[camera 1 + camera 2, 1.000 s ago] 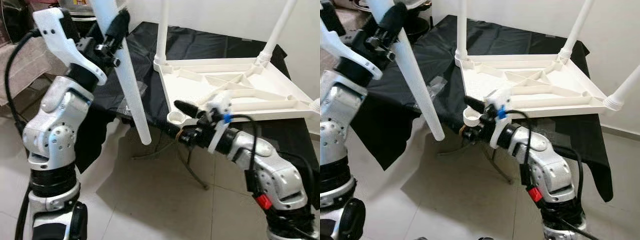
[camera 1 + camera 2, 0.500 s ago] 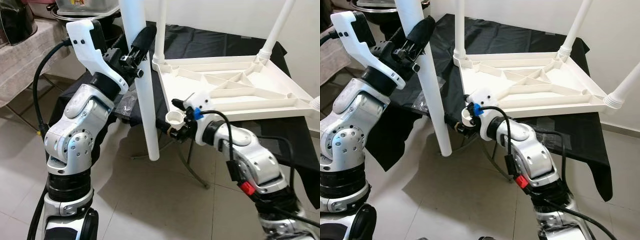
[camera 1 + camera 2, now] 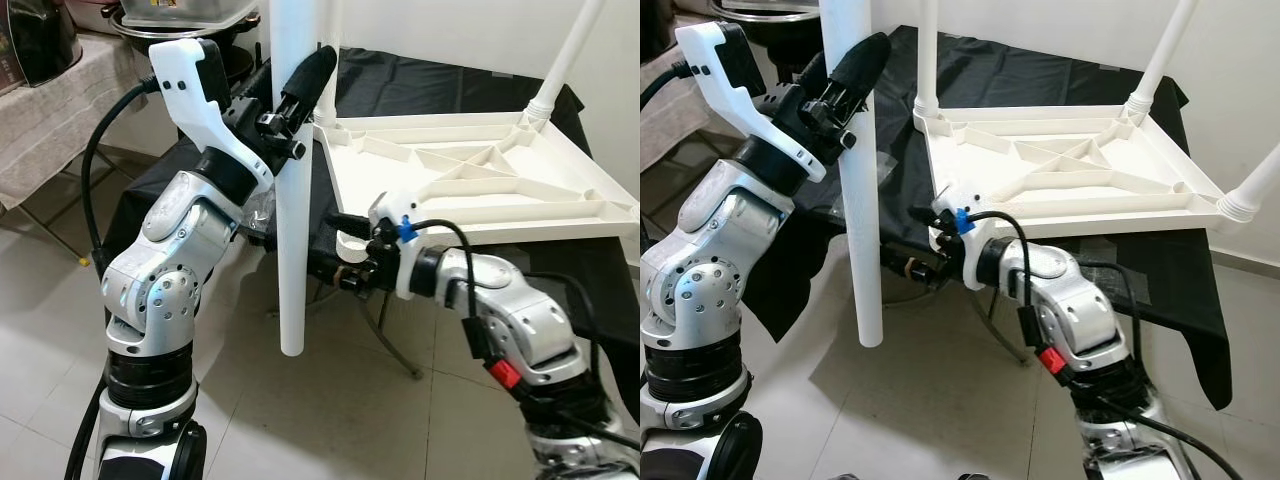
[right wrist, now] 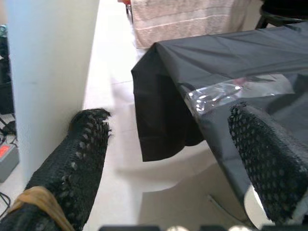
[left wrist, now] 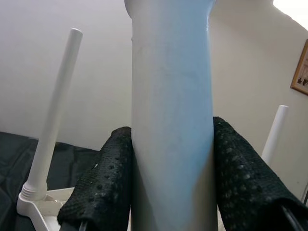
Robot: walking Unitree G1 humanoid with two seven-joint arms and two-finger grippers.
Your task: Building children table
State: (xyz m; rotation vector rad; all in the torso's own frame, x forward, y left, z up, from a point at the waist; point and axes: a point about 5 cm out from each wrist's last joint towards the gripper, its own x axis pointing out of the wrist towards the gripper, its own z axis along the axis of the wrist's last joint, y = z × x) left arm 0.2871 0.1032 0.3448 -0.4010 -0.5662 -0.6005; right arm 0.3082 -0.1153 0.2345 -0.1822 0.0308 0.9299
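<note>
While the white tabletop [image 3: 480, 185] is lying upside down on a black cloth [image 3: 420, 85] spread over a stand, its ribbed underside is facing up and three legs [image 3: 928, 50] are already standing in its corner sockets, pointing toward the ceiling. Its near corner is overhanging the cloth's edge, and the round socket [image 3: 350, 243] there is sitting empty.

Off to the left, the left arm [image 3: 170, 260] is raised and bent, and the left gripper [image 3: 300, 85] is holding the loose fourth leg [image 3: 292, 230] almost upright just beside that corner. Seen from the left wrist camera, the two black fingers [image 5: 103, 183] are pressing against either side of the white tube, closed firmly around it. The leg's lower end is hanging free above the tiled floor [image 3: 300, 420], below the level of the tabletop.

Lower down, the right arm [image 3: 500, 320] is reaching across in front of the overhanging corner, with the right gripper [image 3: 908, 262] stretched out toward the hanging leg. Its fingers [image 4: 82, 154] are spread wide apart and gripping nothing; one finger is sitting right next to the leg, though whether it is touching is hard to tell.

A crumpled clear plastic bag [image 4: 231, 91] is lying on the cloth near the edge.
</note>
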